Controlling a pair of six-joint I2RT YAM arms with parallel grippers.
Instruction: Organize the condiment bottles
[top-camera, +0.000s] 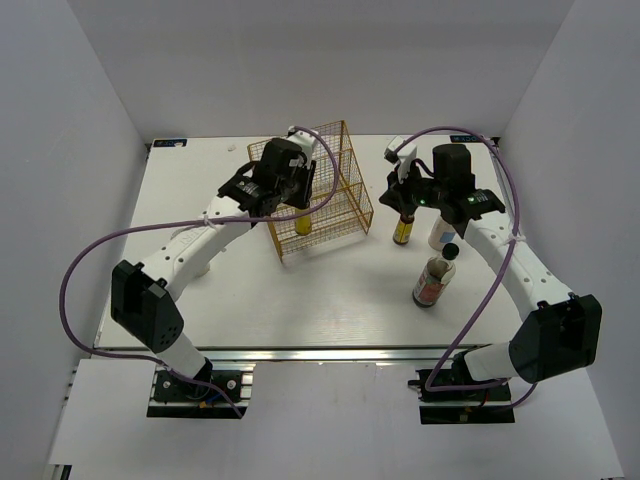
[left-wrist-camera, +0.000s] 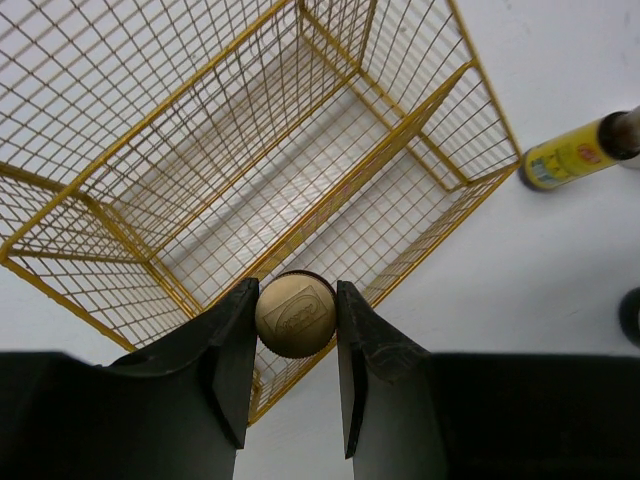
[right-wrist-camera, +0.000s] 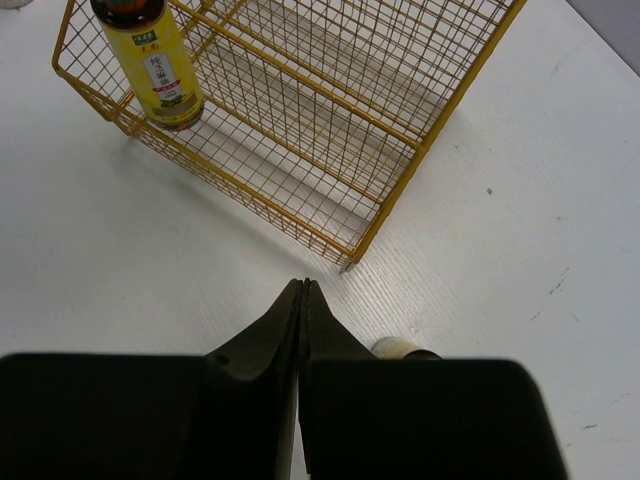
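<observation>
The amber bottle (right-wrist-camera: 150, 65) over the gold wire rack (right-wrist-camera: 432, 140) is cut off at the neck by the top edge of my right wrist view, so its cap does not show there. It hangs over a front corner bay of the rack, not yet set down. From the left wrist I see only its round brass-coloured cap (left-wrist-camera: 295, 318), pinched between the fingers of the left tool (left-wrist-camera: 296, 300); the body below is hidden by the cap. The cap has an embossed mark I cannot read.

The right tool (right-wrist-camera: 303, 285) has its fingers pressed together with nothing between them. It hovers over the bench (top-camera: 300, 300) just off the rack's corner. A pale round top (right-wrist-camera: 400, 347) peeps out under it; I cannot tell what it belongs to.

From overhead, the right arm partly covers the second amber bottle (top-camera: 404, 230) and the white bottle (top-camera: 441, 237) just beside it. The dark brown bottle (top-camera: 432, 282) stands nearer me, apart from them, black cap up.

The held bottle's yellow label carries a column of Chinese characters and a small red mark, too small for me to read. The reddish label on the brown bottle is illegible.
</observation>
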